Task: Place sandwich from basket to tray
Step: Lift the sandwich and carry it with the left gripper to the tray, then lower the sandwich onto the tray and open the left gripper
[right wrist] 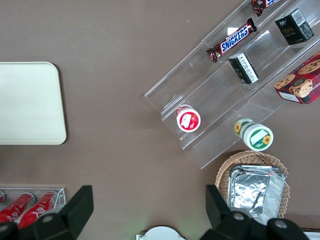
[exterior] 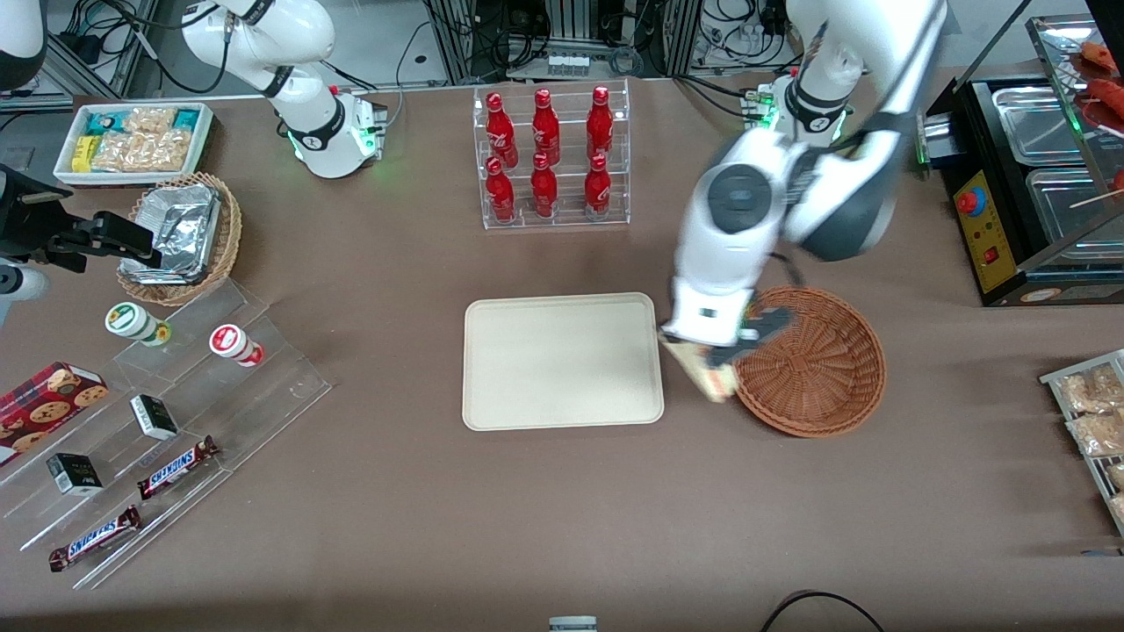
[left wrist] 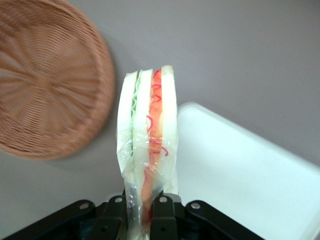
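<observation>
Transfer stage, with the tray (exterior: 562, 362) taken as landmark. The sandwich (exterior: 709, 373) is held clear of the counter (exterior: 562, 509), in the gap between the tray's short edge and the basket (exterior: 812, 362), so it is out of the basket and not yet over the tray. In the wrist view the wedge (left wrist: 148, 145) is gripped at one end, with the rest projecting out from the hand (left wrist: 142, 210); its bread and filling layers run lengthwise, away from the fingers. This hold is judged to leave most of the wedge free, so that it can be laid flat on the tray once it is carried over the rim. The wrapping film is seen bunched where it enters the grip, which suggests a soft load that could be squeezed or could slip.

The hand (exterior: 716, 355) is clamped on the sandwich: the two fingers (left wrist: 162, 212) are drawn close together with only the pinched end between them, and nothing else is touched. It hangs beside the tray's edge, on the basket side. The basket (left wrist: 47, 80) is seen empty in the wrist view, and a corner of the tray (left wrist: 240, 170) lies just beside the sandwich, its surface bare. The remaining move is judged to be a short sideways carry over the tray, a lowering, and a release.
</observation>
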{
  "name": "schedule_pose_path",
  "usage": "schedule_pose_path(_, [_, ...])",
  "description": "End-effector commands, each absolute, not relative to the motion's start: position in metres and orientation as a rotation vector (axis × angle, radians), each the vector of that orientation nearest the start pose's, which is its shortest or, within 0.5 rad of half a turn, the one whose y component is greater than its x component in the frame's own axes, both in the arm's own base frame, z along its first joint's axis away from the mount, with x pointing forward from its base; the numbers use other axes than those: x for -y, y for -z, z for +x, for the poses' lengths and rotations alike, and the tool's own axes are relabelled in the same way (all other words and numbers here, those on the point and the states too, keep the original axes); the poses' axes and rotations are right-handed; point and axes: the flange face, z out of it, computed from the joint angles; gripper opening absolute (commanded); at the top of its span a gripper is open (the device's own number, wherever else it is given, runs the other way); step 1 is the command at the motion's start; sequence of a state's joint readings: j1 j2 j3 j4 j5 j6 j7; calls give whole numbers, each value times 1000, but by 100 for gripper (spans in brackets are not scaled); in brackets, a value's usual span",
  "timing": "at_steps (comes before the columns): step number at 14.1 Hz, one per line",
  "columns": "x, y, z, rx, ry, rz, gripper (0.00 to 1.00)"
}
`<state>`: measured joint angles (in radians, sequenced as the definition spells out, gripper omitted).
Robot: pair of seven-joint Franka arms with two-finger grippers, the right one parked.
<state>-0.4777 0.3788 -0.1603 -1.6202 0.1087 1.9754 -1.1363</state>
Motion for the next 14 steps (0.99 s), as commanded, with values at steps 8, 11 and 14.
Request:
schedule_pose_path(8, [549, -286, 480, 190, 69, -3030, 0])
schedule_pose_path(11, [557, -264, 477, 136, 79, -3056, 0])
schedule_pose_path(14, [556, -252, 474, 32, 54, -3044, 0])
